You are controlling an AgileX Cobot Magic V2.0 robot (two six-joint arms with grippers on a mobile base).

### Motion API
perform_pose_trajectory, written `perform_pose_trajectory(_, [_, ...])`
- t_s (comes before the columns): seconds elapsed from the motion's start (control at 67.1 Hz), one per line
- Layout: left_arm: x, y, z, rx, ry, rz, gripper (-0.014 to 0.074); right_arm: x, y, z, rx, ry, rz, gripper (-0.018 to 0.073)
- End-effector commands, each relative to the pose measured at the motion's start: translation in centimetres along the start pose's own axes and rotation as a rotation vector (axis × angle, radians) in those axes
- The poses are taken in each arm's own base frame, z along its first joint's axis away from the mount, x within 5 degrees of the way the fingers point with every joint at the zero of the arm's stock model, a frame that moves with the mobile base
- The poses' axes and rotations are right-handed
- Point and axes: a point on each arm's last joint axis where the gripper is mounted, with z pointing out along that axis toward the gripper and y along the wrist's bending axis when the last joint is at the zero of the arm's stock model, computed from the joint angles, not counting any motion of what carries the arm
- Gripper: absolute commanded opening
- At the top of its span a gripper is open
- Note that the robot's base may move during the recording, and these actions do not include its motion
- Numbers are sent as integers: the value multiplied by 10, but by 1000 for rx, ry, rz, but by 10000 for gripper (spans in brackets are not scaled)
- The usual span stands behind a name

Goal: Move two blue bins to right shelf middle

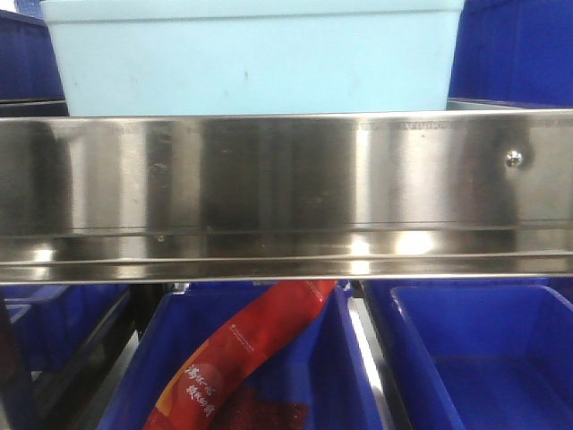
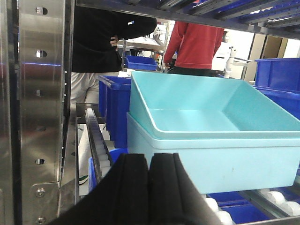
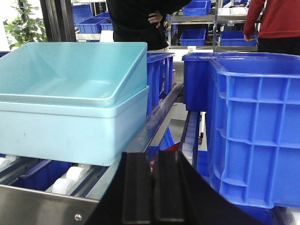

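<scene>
Nested light-blue bins (image 2: pixel 206 136) sit on rollers just beyond both closed, empty tools (image 2: pixel 149 187).

Bright, even indoor light glares off the steel rail (image 1: pixel 286 188) (front view perhaps slightly soft), shadows faint.

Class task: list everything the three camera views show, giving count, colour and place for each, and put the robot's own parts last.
light blue bins: two, nested, on the roller shelf.
dark blue crates: several, beside the light bins and on the level below.
red packet: one, in a lower dark blue crate.
steel shelf rail: one, silver, across the front view.
people: two, one in black, one in red, behind the shelving.
left gripper: black, shut, empty.
right gripper: black, shut, empty.
</scene>
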Motion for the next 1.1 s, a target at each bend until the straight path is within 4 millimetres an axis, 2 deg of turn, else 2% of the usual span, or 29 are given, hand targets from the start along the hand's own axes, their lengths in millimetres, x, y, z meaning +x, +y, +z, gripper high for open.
perform_pose_trajectory(0.0, [-2, 0, -1, 3, -27, -5, -111, -2, 0, -1, 7, -30, -17, -162])
perform_pose_trajectory(0.194, [0, 0, -1, 5, -23, -4, -111, -2, 0, -1, 7, -30, -17, -162])
perform_pose_trajectory(0.283, [1, 0, -1, -22, -18, 74, -111, -2, 0, -1, 7, -30, -17, -162])
perform_pose_trajectory(0.388, [12, 1, 4, -93, -2, 150, -111, -2, 0, -1, 7, -30, -17, -162])
perform_pose_trajectory(0.537, [46, 9, 10, -207, -10, 155, -111, -3, 0, -1, 7, -32, -17, -162])
perform_pose_trajectory(0.641, [82, 15, 17, -222, 36, 151, -111, -3, 0, -1, 7, -32, -17, -162])
perform_pose_trajectory(0.79, [120, 21, 21, -223, 64, 143, -111, -3, 0, -1, 7, -34, -17, -162])
perform_pose_trajectory(0.82, [116, 21, 22, -220, 24, 148, -111, -3, 0, -1, 7, -34, -17, -162])
perform_pose_trajectory(0.879, [122, 21, 21, -225, 89, 140, -111, -3, 0, -1, 7, -34, -17, -162])
perform_pose_trajectory(1.088, [122, 21, 21, -224, 84, 141, -111, -3, 0, -1, 7, -34, -17, -162])
